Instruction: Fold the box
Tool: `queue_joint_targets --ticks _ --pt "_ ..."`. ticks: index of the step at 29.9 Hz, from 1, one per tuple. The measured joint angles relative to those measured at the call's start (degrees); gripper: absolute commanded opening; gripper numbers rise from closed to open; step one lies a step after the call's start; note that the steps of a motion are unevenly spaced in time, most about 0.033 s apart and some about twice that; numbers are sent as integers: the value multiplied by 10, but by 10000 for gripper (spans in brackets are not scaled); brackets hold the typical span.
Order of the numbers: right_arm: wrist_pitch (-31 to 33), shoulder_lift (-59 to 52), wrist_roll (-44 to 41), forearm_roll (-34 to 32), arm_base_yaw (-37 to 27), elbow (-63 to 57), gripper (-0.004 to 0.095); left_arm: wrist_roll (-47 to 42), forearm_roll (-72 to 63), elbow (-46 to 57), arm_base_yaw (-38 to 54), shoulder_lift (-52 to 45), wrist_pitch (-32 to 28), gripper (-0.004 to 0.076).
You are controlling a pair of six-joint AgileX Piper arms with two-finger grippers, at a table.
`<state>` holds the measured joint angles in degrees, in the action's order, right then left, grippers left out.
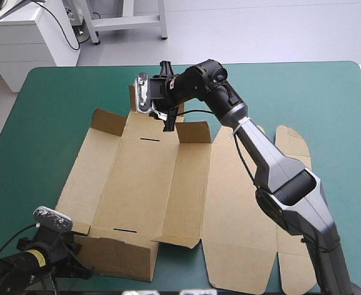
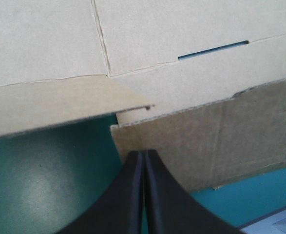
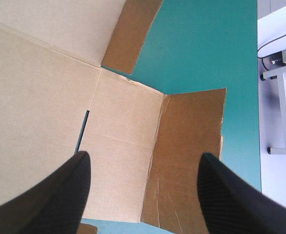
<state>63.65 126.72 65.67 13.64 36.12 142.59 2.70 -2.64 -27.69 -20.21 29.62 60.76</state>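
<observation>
Box [image 1: 143,184], mid-table, side walls part-raised, wall-tucking stage likely: right gripper [image 3: 143,161] spread over far end flap [image 3: 118,146], left gripper [image 2: 143,153] pressed together beside near corner; next needs that flap folded inward.

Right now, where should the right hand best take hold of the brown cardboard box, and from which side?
Probably the upright far flap of the brown cardboard box, coming from above. Its free top edge stands clear of the flat panels, and the open right hand hovers just beside it, so its black fingers could straddle that edge.
</observation>
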Motion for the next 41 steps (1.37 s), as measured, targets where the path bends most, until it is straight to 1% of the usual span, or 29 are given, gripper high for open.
queue_joint_targets --ticks 2,4,7,9,10,14,17,19,21,22,23,27,29,31,37,41 --pt "0 0 -37 -12 0 0 563 0 0 0 0 0 0 -8" --pt "10 0 -62 -24 0 0 460 0 0 0 0 0 0 -8" --pt "41 -1 -88 -39 0 0 220 0 0 0 0 0 -1 -8" --pt "63 -3 -98 -44 0 0 31 0 0 0 0 0 -1 -8" --pt "72 -6 -101 -47 0 0 -18 0 0 0 0 0 -1 -8" --pt "79 -29 -112 -57 0 0 -19 0 0 0 0 0 -1 -8" --pt "79 -56 -150 -79 0 0 -19 0 0 0 0 0 -1 -8" --pt "79 -71 -200 -103 0 0 -20 0 0 0 0 0 -1 -8" --pt "80 -86 -258 -141 0 0 -19 0 0 0 0 0 -1 -8" --pt "80 -91 -286 -164 0 0 -19 0 0 0 0 0 -1 -8" --pt "80 -98 -336 -191 0 0 -19 0 0 0 0 0 -1 -8" --pt "80 -117 -479 -290 -12 0 -19 0 0 0 0 0 -1 -8" --pt "80 -129 -516 -306 -30 0 -20 0 0 0 0 0 -1 -8" --pt "80 -140 -527 -294 -52 0 -20 0 0 0 0 0 -1 -8" --pt "80 -181 -532 -197 -129 -4 -20 0 0 0 0 0 -1 -8" --pt "80 -228 -519 -181 -167 -69 -20 0 0 0 0 0 -1 -8"
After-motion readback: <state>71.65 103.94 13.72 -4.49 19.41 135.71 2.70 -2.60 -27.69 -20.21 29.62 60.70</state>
